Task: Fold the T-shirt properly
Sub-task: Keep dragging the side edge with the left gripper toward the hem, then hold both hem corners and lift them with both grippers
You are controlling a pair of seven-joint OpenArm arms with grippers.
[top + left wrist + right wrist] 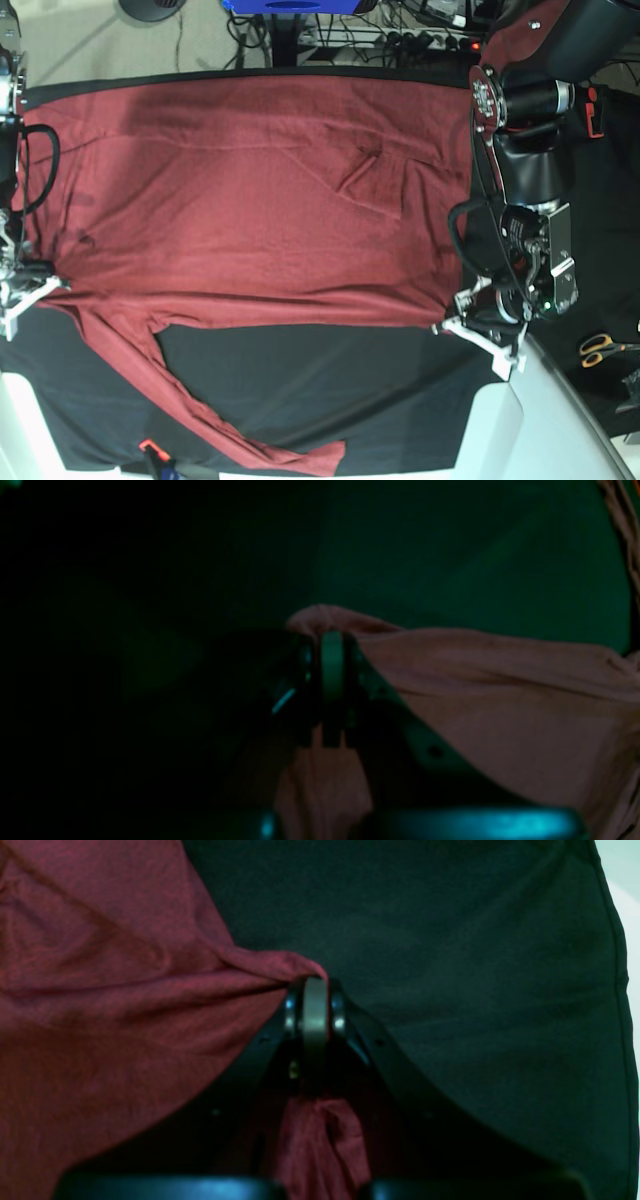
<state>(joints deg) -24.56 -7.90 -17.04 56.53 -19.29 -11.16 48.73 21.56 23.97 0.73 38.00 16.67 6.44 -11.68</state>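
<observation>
Both grippers, left (332, 667) and right (315, 1010), pinch T-shirt (250, 200) corners.

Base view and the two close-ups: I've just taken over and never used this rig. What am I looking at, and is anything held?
The base view looks down on a table under a black cloth cover, with a robot arm at each side. The brick-red T-shirt lies spread across it, one long sleeve trailing toward the near edge.

The other two pictures come from cameras on the wrists, each looking along its own end effector. The left end effector, on the base view's right, is shut on a pinch of the shirt's edge; that picture is very dark. The right end effector, on the base view's left, is shut on the opposite edge. Both corners are held, and the far side is already folded in.

Scissors lie at the far right.
</observation>
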